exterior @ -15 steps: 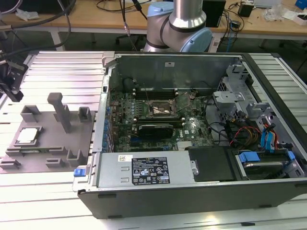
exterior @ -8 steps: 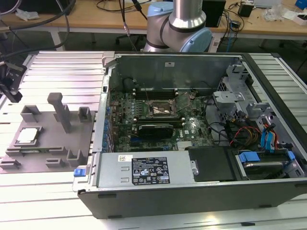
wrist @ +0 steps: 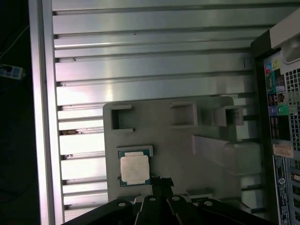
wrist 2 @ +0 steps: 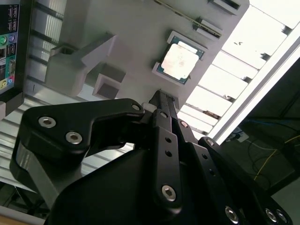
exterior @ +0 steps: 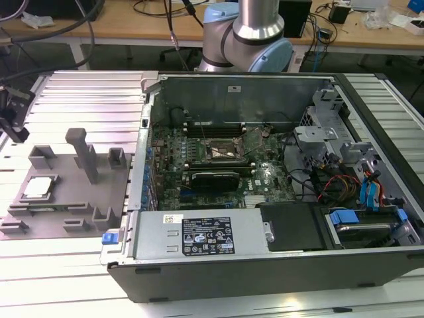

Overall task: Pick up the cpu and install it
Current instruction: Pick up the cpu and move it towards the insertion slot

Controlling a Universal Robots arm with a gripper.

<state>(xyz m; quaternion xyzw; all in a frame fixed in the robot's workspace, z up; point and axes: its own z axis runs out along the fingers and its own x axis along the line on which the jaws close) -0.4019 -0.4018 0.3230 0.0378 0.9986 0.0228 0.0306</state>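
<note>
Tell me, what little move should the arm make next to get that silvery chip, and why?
Probably slide the tool sideways until it is centred over the cpu. In both wrist views the chip lies untouched in its grey holder, and the tool hangs beside it, not above.

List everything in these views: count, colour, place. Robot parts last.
cpu: 1, silvery top, on the fixture plate
fixture plate: 1, grey, on the table, exterior view's left of the case
computer case: 1, black, open, on the table
motherboard: 1, green, inside the case
power supply: 1, silver, inside the case
table: 1, silver, slatted
robot arm: 1, silver and blue, behind the case
gripper: 1, black, over the fixture plate near the cpu
</note>
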